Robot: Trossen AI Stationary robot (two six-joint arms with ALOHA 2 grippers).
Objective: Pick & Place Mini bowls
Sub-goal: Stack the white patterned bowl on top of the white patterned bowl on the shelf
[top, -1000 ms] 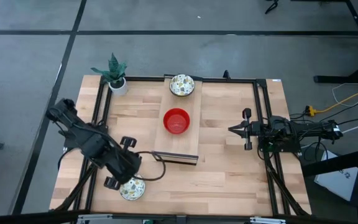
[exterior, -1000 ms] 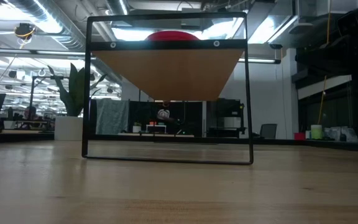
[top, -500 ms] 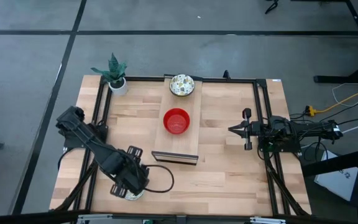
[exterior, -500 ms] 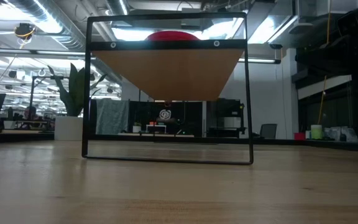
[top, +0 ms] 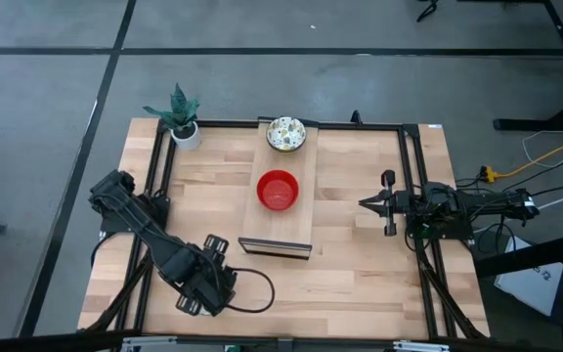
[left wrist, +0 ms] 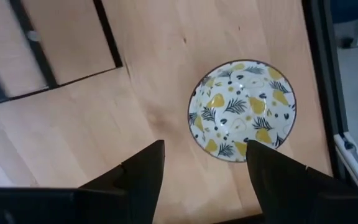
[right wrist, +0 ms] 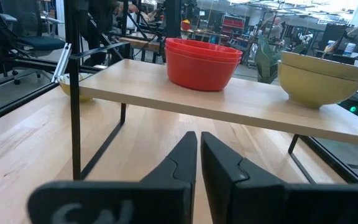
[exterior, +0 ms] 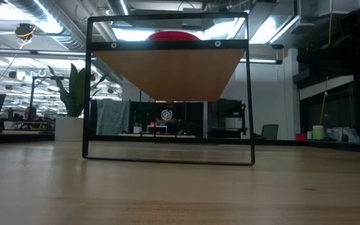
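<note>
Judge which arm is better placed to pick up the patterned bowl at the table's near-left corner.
Left. The left gripper hangs open directly above the patterned bowl, one fingertip over it and the other beside it. The right gripper waits shut on the table's far right side, facing the raised shelf.

Red bowls [right wrist: 202,62]: two. Patterned bowls [left wrist: 242,111]: three. Potted plant [top: 182,117]: one. Shelf [top: 291,220]: one.

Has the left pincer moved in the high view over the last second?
Yes. The left pincer has slid toward the table's near edge, away from the wooden shelf, and now covers the patterned bowl in the high view, fingers open.
</note>
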